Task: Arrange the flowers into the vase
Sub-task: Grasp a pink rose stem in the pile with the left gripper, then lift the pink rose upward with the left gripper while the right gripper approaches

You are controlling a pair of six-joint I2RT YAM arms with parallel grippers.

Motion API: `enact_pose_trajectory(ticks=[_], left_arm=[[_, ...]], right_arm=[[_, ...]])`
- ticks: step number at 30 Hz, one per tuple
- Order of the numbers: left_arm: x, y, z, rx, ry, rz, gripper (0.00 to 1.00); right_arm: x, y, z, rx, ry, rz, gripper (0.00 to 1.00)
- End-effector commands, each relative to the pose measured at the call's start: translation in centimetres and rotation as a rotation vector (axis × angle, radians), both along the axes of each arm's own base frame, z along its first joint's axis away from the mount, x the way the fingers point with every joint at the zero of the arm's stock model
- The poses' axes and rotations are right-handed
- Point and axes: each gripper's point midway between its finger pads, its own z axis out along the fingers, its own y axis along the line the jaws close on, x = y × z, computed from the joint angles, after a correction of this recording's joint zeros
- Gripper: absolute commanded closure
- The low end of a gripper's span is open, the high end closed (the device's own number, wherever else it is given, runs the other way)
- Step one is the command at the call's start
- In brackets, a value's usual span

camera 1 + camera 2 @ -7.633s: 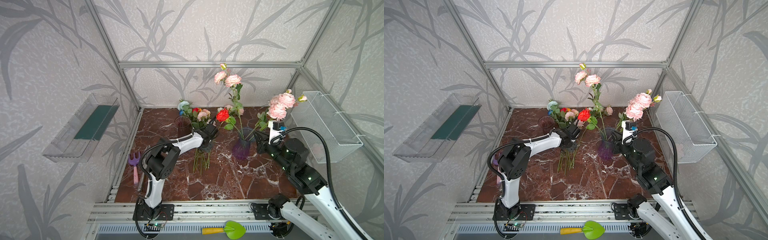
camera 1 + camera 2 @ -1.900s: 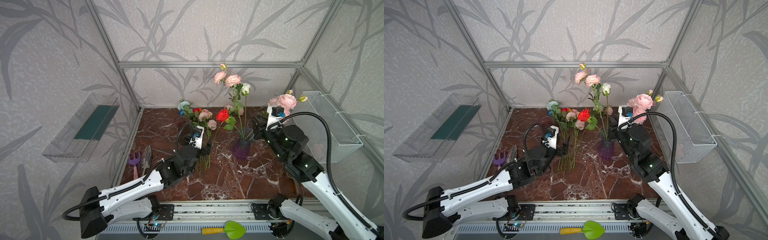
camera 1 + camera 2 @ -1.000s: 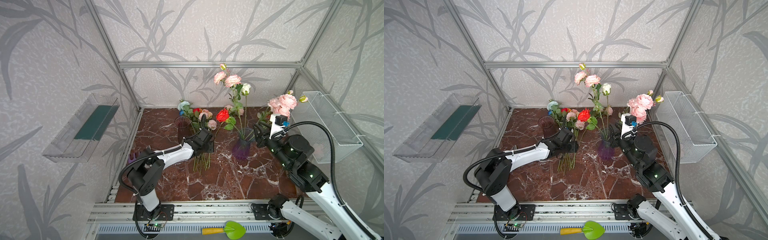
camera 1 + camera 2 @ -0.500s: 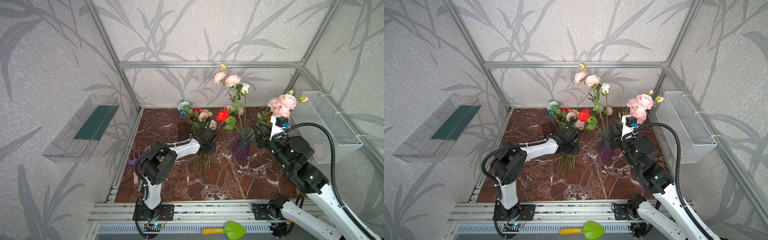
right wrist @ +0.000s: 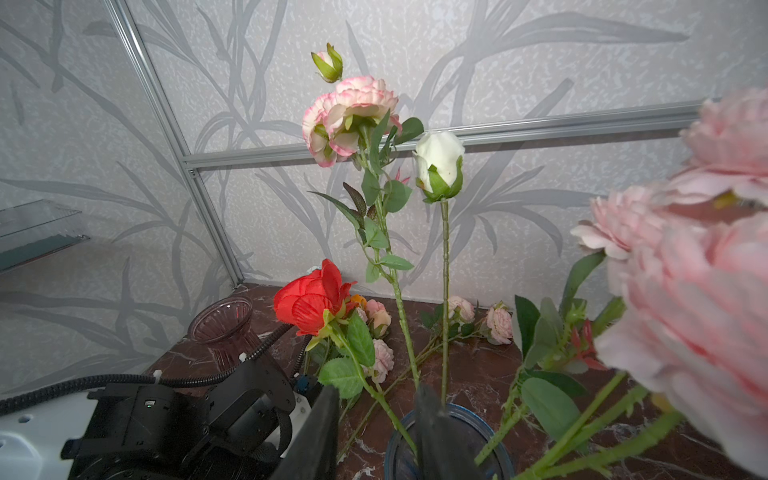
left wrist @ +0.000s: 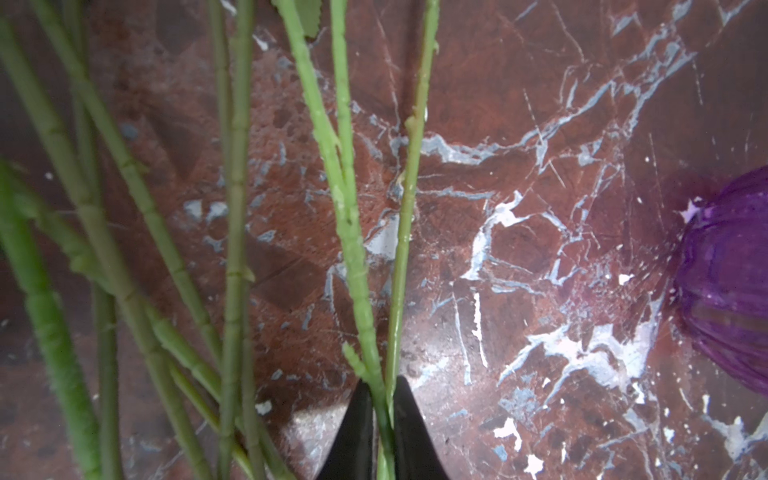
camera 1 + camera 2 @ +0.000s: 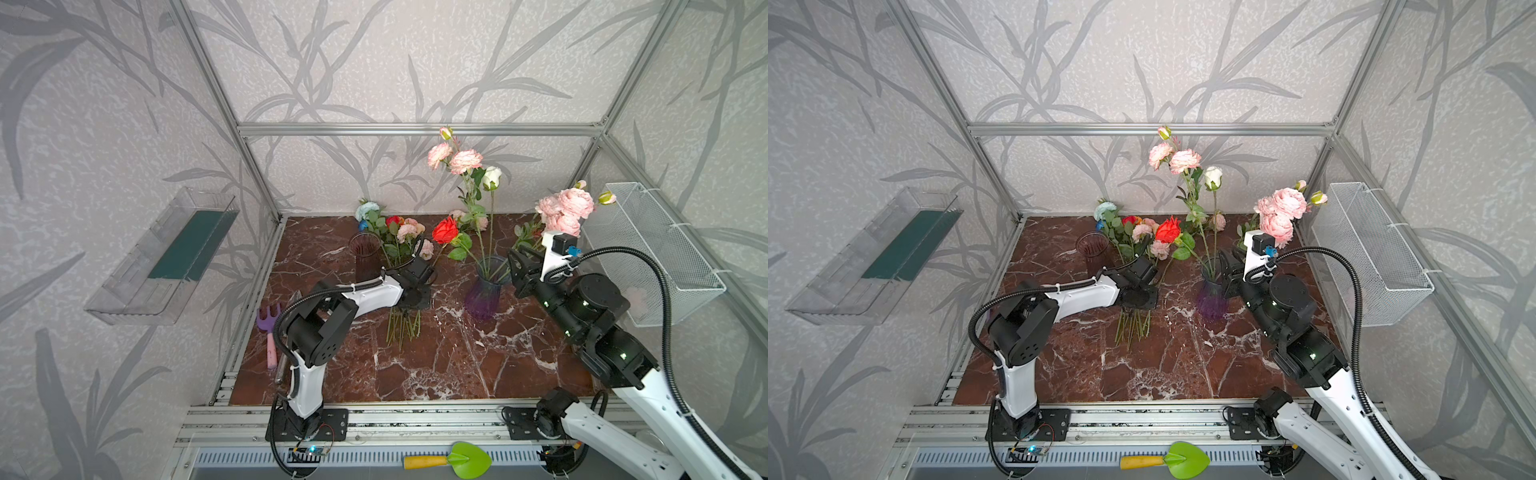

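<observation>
Several loose flowers (image 7: 400, 239) lie in a bunch on the marble floor, stems (image 7: 401, 328) toward the front. My left gripper (image 6: 384, 401) points down over them and is shut on two green stems (image 6: 353, 249); in both top views its fingertips are hidden under its black body (image 7: 411, 297) (image 7: 1138, 297). The purple vase (image 7: 484, 297) (image 6: 731, 282) stands to its right, holding a red rose (image 7: 445, 229), frilly pink blooms (image 7: 465, 160), a white rose (image 5: 439, 160) and big pink blooms (image 7: 567, 208). My right gripper (image 5: 376, 415) (image 7: 515, 266) stands open at the vase rim (image 5: 490, 419), one finger over the mouth.
A second, brownish glass vase (image 7: 365, 257) stands empty left of the bunch. A purple hand rake (image 7: 268, 328) lies by the left rail. A wire basket (image 7: 656, 249) hangs on the right wall, a clear shelf (image 7: 166, 253) on the left. A green trowel (image 7: 457, 459) lies beyond the front rail.
My left arm has folded in over the bunch and its gripper has closed on the stems. The right arm has stayed by the vase with its jaws unchanged.
</observation>
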Motion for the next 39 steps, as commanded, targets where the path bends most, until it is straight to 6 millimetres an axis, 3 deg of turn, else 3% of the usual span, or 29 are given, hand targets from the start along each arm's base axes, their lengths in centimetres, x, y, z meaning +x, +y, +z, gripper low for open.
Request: enact_pose_trajectory(ticks=[1,7,17,28,34,39], left_arm=[[0.6,0.3,1.4,-0.003,-0.026,0.018,0.91],[0.8,0.3,3.5,-0.038,-0.067,0.035,0.98],[1.5,1.6,10.7,-0.130,-0.268,0.065,1.00],[2.0,6.8,19.9,-0.182,-0.537,0.146,1.00],[0.4,9.3,25.9,-0.210,-0.749,0.147,1.00],[-1.7,11.5,30.4,-0.266,-0.951,0.159,1.00]], right_arm=[[-0.3,-0.2,0.7,0.018,-0.030,-0.003,0.68],[-0.3,-0.1,0.8,0.019,-0.029,0.000,0.68],[-0.1,0.0,1.0,0.018,-0.029,0.004,0.68],[-0.1,0.1,1.3,0.005,-0.035,0.005,0.68],[0.5,1.3,0.7,-0.012,-0.017,0.042,0.64],[0.8,2.8,0.7,-0.009,-0.022,0.109,0.51]])
